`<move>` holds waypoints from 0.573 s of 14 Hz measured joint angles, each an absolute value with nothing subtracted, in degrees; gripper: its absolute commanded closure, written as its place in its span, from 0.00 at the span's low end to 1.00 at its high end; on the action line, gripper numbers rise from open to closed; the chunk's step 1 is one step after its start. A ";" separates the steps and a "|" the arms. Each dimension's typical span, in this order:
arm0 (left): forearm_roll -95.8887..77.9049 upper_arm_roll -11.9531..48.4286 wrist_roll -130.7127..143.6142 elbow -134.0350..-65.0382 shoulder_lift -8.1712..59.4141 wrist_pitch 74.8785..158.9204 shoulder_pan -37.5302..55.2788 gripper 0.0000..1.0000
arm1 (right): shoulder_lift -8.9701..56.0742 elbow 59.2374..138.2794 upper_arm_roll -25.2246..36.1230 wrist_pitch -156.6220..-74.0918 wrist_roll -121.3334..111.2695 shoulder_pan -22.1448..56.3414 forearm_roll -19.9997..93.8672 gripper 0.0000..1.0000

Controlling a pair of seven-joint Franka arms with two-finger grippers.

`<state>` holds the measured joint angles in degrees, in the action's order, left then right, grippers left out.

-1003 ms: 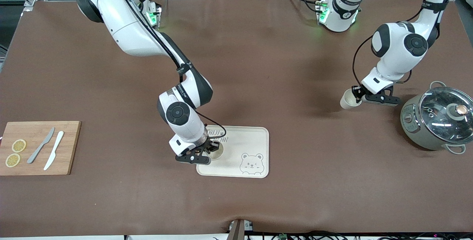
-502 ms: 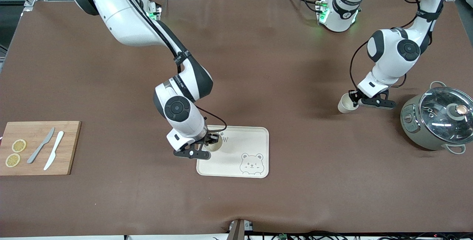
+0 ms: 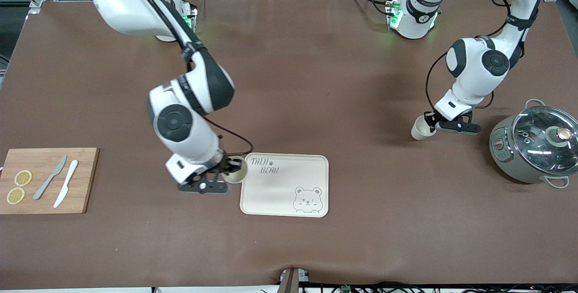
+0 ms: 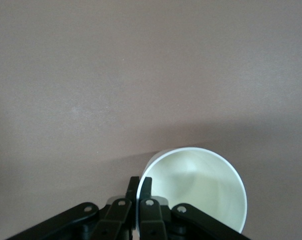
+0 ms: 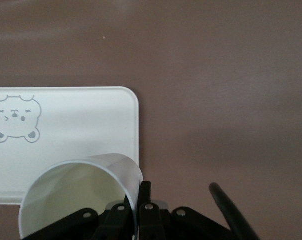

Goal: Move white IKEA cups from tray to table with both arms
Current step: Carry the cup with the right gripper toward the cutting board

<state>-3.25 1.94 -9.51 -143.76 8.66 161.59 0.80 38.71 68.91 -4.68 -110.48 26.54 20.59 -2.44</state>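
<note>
Plainly cream-white, round-rimmed, each handleless cup point(image 3: 235, 175) point(image 3: 420, 128) hangs pinched by its wall.

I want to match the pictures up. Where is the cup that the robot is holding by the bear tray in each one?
Front view: the cup is in the right gripper, over the tray's edge.
Right wrist view: cup pinched at its rim, above the tray.
Left wrist view: not there; that is the other cup.
Shared landmark: the bear tray.

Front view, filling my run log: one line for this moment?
left end effector: shut on small cream-white tapered cup, over brown table | right end effector: shut on matching cup, at bear-printed cream tray edge
</note>
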 measured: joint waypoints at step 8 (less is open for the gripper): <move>-3.26 2.97 -9.51 -143.66 11.19 165.53 0.79 1.00 | 31.07 83.01 -4.24 -113.85 12.85 12.00 -2.41 1.00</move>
<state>-3.26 2.97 -9.51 -143.66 11.19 165.53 0.79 31.07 83.01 -4.24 -113.85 12.85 12.00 -2.41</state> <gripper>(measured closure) 0.969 0.965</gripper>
